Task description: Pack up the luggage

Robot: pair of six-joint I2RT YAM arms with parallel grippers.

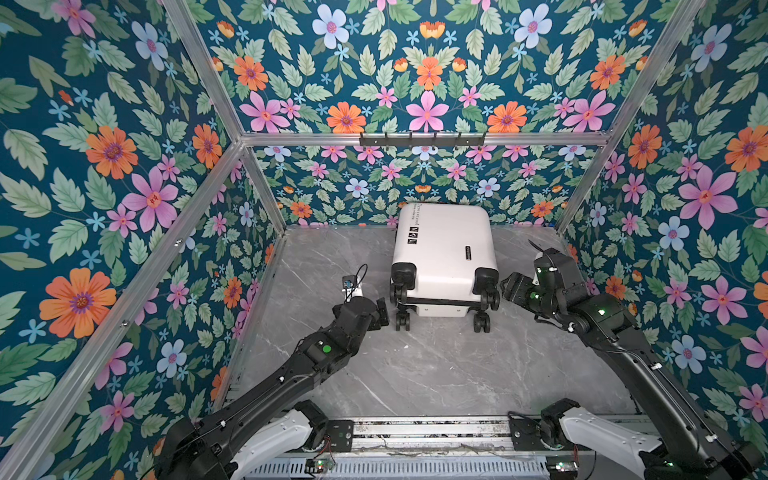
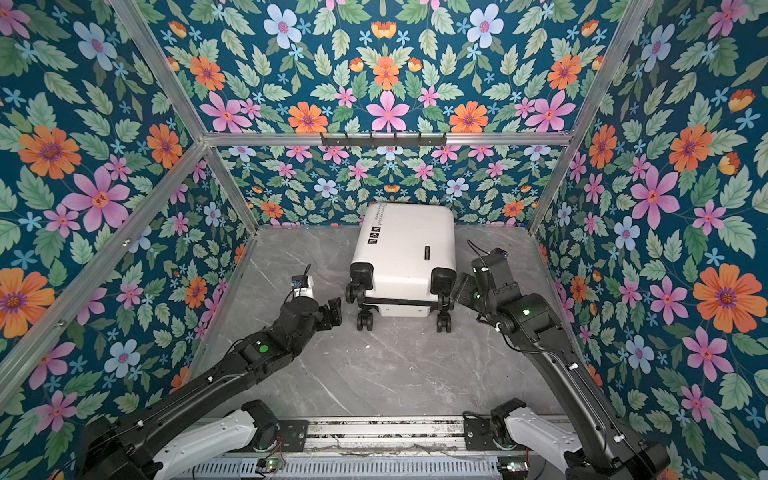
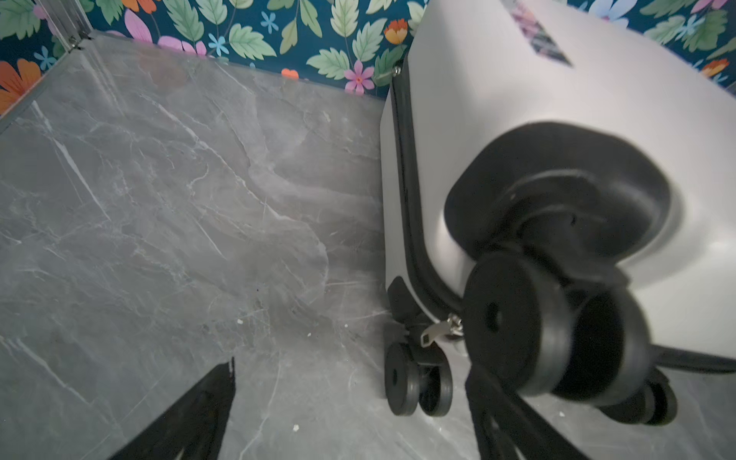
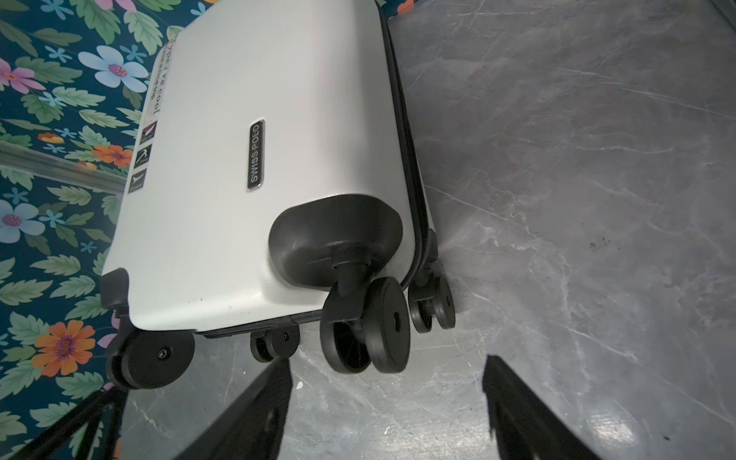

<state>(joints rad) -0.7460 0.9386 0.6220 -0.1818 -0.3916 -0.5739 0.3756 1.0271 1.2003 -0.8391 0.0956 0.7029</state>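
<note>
The luggage (image 1: pixel 444 249) (image 2: pixel 405 245) is a small white hard-shell suitcase lying flat and closed near the back wall, with its black spinner wheels toward me. Its black zipper band is shut, and the metal zipper pull (image 3: pixel 436 330) hangs by the lower left corner. My left gripper (image 1: pixel 382 311) (image 2: pixel 334 309) (image 3: pixel 352 370) is open just left of the front left wheels and holds nothing. My right gripper (image 1: pixel 509 286) (image 2: pixel 459 289) (image 4: pixel 388 364) is open close to the front right wheel (image 4: pixel 366 324), with nothing between its fingers. The shell (image 4: pixel 259 159) carries a Swiss Polo badge.
The grey marble floor (image 1: pixel 415 365) is boxed in by floral walls and aluminium posts on the left, right and back. A black hook rack (image 1: pixel 422 139) hangs on the back rail above the suitcase. The arm bases sit on a metal rail (image 1: pixel 428 432) along the front edge.
</note>
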